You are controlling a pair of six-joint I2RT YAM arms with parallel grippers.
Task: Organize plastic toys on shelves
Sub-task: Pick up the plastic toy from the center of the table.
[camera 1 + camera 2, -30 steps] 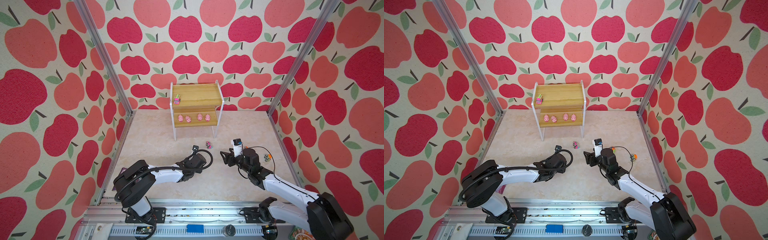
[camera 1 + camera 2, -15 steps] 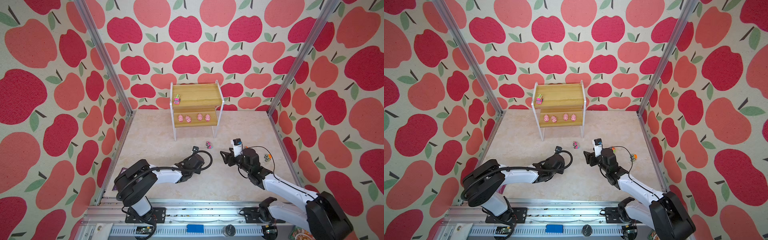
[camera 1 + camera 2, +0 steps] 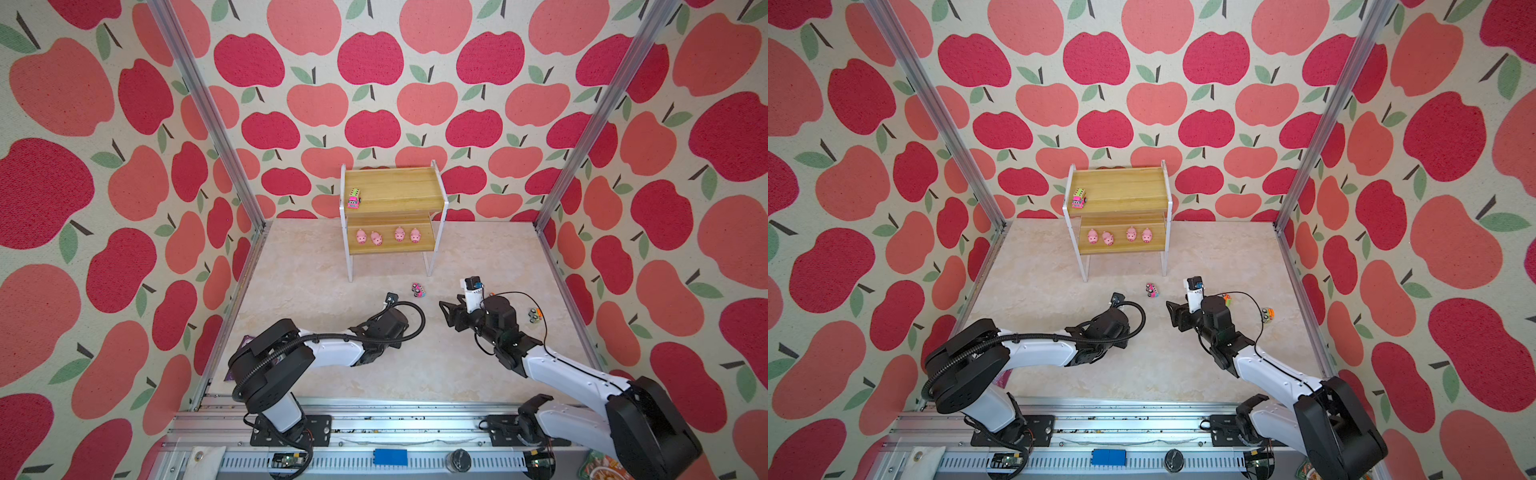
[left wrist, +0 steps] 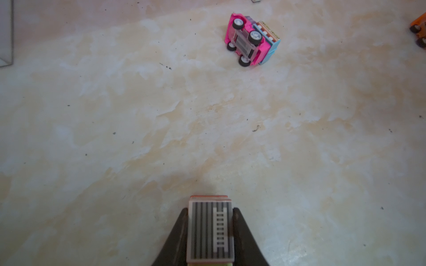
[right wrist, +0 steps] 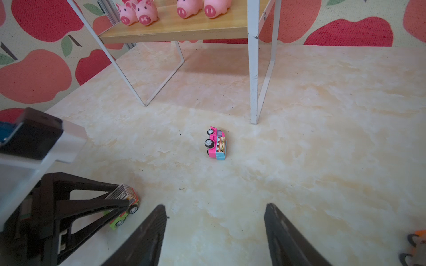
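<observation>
My left gripper (image 4: 211,211) is shut on an orange-green toy truck (image 5: 124,202) with a grey striped roof (image 4: 211,230), low over the table. In both top views the wrist hides its fingers and the truck. A pink-blue truck (image 3: 418,290) (image 4: 251,40) lies on its side in front of the shelves (image 3: 395,187). My right gripper (image 3: 446,316) (image 5: 214,206) stands open over bare table, right of the left one. An orange truck (image 3: 534,314) lies tipped over to its right. A pink truck (image 3: 353,198) stands on the top board, and several pink pigs (image 3: 376,238) on the lower.
The rack's white legs (image 5: 253,92) stand just behind the pink-blue truck. A purple packet (image 3: 245,345) shows under the left arm's base. A green pouch (image 3: 598,469) lies off the table at the front right. Apple-patterned walls close in three sides.
My left gripper has closed on the orange-green truck, and its wrist has shifted slightly. The right arm and the other toys have not moved.
</observation>
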